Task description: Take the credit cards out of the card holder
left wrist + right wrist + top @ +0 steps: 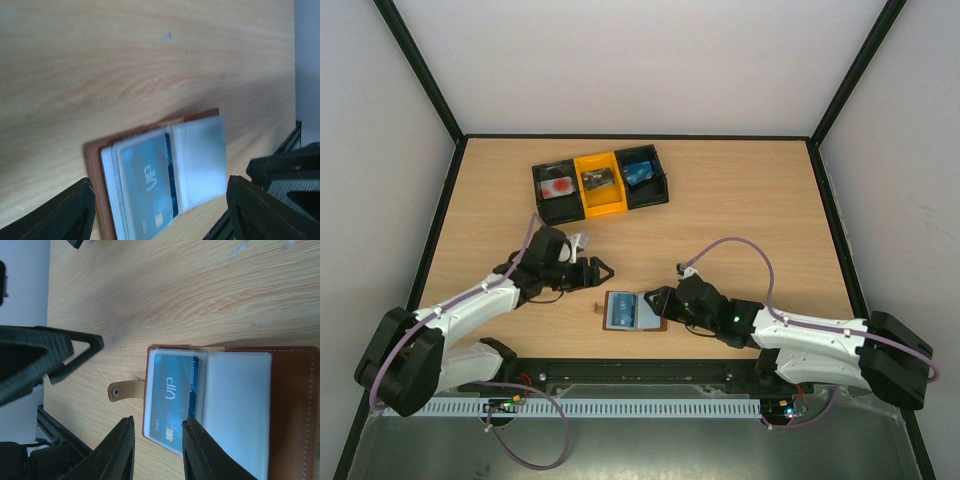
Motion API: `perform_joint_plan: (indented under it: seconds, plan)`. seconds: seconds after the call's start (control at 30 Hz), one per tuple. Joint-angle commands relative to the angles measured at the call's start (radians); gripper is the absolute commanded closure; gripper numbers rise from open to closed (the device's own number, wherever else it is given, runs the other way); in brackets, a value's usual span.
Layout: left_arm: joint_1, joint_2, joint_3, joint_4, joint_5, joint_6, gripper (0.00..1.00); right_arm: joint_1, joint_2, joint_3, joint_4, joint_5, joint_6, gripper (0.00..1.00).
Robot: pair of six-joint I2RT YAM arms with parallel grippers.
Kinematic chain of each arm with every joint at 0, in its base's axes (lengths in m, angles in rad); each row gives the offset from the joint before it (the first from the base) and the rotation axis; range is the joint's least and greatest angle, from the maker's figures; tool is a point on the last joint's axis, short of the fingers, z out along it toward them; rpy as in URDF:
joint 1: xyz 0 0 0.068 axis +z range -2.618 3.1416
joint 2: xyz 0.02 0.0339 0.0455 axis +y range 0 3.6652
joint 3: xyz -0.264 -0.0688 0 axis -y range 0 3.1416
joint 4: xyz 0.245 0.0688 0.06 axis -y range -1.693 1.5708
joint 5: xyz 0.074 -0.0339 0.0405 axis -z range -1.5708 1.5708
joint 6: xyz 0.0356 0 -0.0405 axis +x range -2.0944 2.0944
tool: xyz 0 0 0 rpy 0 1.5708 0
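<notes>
The card holder (660,322) lies open on the table near the front edge, brown leather with clear pale sleeves. A blue credit card marked VIP (172,392) sits inside the left sleeve; it also shows in the left wrist view (150,180). A brown snap tab (122,390) sticks out from the holder's left edge. My right gripper (157,442) is open, low over the holder's right side. My left gripper (604,271) is open and empty, just up and left of the holder. Other cards are hidden in the sleeves.
A black-and-yellow three-bin tray (669,189) stands at the back centre with small items in each bin. Black frame rails (620,375) run along the near edge of the table. The left gripper's fingers (55,352) reach in close to the holder's tab.
</notes>
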Motion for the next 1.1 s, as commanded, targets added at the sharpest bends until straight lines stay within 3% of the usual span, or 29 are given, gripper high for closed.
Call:
perform_joint_plan:
  seconds: [0.0, 0.17, 0.7, 1.07]
  plan:
    - [-0.035, -0.016, -0.052, 0.091, 0.027, -0.061, 0.28, 0.009, 0.060, 0.030, 0.085, -0.037, -0.006, 0.75]
    - [-0.040, -0.040, -0.112, 0.158, 0.041, -0.110, 0.34, 0.018, 0.123, 0.043, 0.098, -0.039, -0.012, 0.76]
    - [-0.068, -0.034, -0.207, 0.235, 0.041, -0.181, 0.38, 0.022, 0.285, 0.021, 0.164, -0.056, -0.034, 0.76]
    - [-0.117, -0.145, -0.216, 0.186, -0.005, -0.235, 0.44, 0.023, 0.224, -0.031, 0.127, 0.009, -0.038, 0.77]
